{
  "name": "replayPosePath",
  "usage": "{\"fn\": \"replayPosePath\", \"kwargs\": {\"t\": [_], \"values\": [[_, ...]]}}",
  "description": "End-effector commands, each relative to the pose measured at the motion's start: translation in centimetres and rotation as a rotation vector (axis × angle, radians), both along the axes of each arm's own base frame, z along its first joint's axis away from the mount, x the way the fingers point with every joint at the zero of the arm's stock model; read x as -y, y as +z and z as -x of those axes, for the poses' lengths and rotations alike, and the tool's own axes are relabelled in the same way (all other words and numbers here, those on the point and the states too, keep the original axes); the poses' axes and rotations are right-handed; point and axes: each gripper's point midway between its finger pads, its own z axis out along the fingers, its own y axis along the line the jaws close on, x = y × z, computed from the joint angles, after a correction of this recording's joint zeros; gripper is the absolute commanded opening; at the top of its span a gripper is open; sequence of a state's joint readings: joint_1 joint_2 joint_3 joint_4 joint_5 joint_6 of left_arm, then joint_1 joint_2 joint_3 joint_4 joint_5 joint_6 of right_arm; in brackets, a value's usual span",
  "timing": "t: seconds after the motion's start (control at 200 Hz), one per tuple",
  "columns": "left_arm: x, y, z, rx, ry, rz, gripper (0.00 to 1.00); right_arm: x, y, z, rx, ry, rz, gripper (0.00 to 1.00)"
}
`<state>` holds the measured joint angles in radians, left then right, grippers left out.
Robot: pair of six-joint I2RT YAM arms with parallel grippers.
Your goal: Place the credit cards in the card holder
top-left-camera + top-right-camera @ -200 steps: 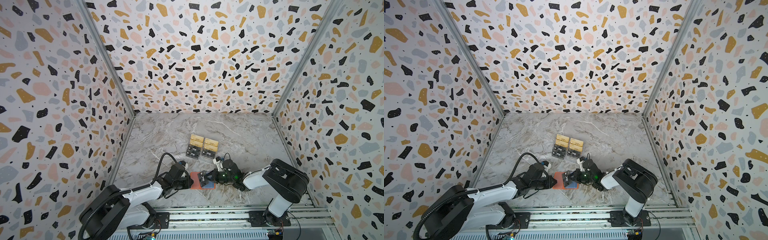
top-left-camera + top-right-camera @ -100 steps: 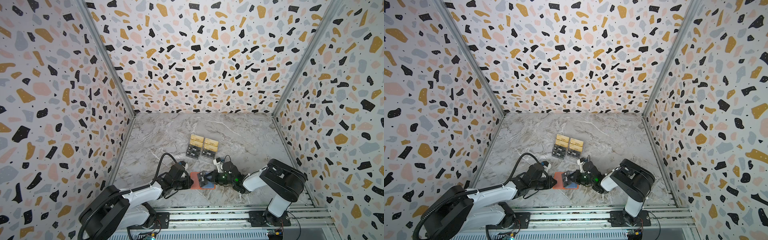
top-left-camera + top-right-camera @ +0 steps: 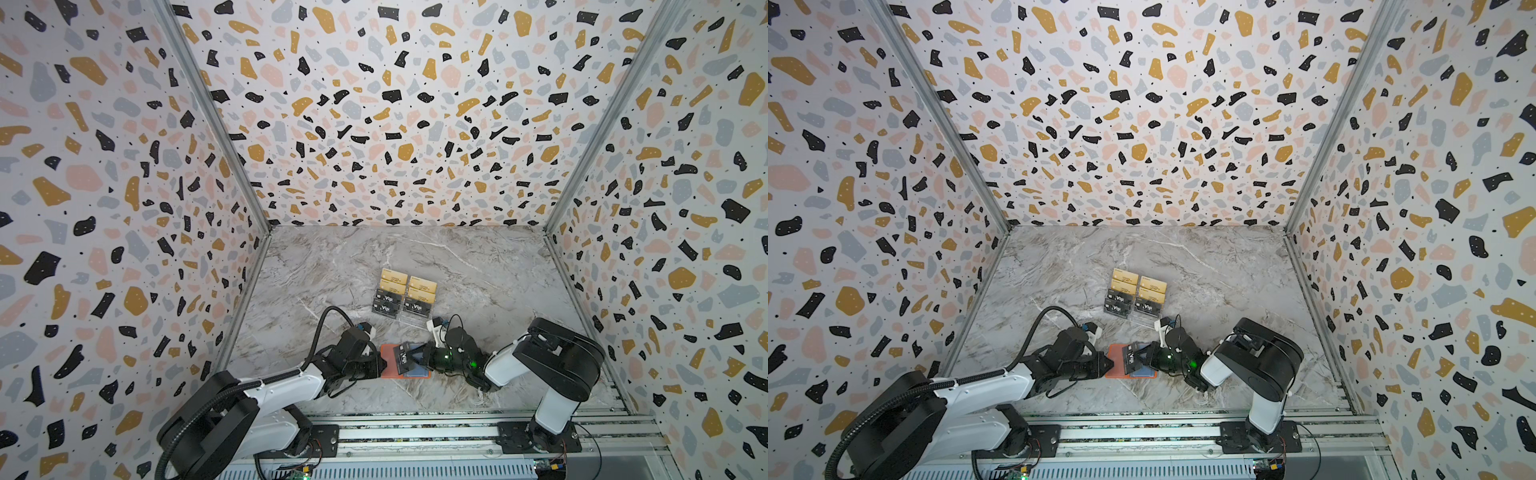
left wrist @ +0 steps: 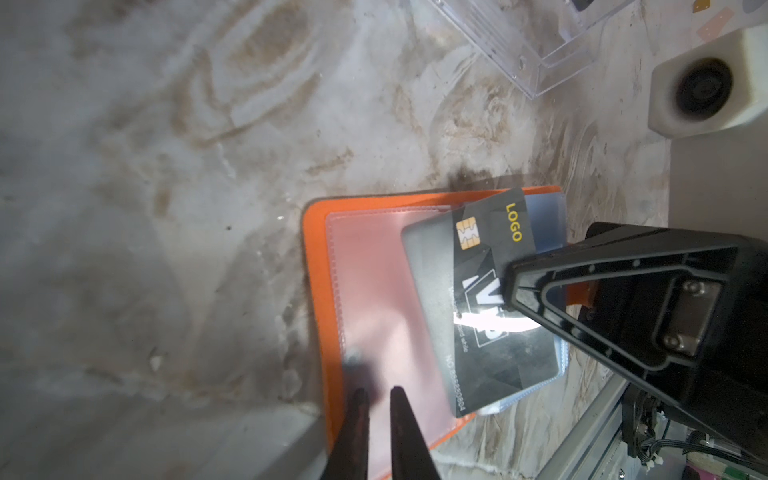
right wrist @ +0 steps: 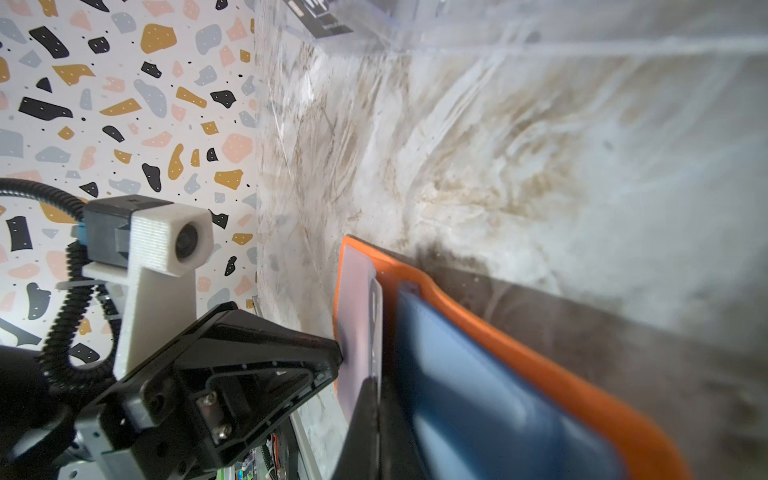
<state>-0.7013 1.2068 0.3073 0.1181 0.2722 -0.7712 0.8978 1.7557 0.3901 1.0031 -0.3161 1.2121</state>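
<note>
Marble tabletop (image 3: 478, 266) — orange card holder (image 3: 390, 372); clear stand (image 4: 519, 41) behind.

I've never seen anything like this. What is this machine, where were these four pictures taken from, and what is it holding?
These are two robot arms bolted at the front of a marble table, each ending in a two-fingered gripper. Both top views look down from overhead. The other two come from cameras on each arm's wrist. Mid-table, a clear stand displays gold and black cards. Near the arms lies an open orange card holder. The left gripper rests its fingertips on the holder's edge. The right gripper pinches a black Vip card, slanted over the holder's sleeves.
</note>
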Motion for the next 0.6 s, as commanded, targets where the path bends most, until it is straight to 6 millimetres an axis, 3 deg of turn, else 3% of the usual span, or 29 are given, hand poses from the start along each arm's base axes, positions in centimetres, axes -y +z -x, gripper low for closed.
{"fn": "replayPosePath", "kwargs": {"t": [0.0,0.325,0.596], "values": [[-0.69,-1.19,1.30,-0.048,-0.007,-0.027,0.15,0.10,-0.87,-0.08,-0.002,-0.028,0.033,0.00],[-0.68,-1.10,1.36,-0.048,0.000,-0.018,0.15,-0.65,-1.34,0.37,-0.003,-0.029,0.066,0.00],[-1.04,-0.94,1.02,-0.036,0.029,-0.029,0.16,-0.05,-1.26,0.56,0.051,-0.013,0.221,0.15]]}}
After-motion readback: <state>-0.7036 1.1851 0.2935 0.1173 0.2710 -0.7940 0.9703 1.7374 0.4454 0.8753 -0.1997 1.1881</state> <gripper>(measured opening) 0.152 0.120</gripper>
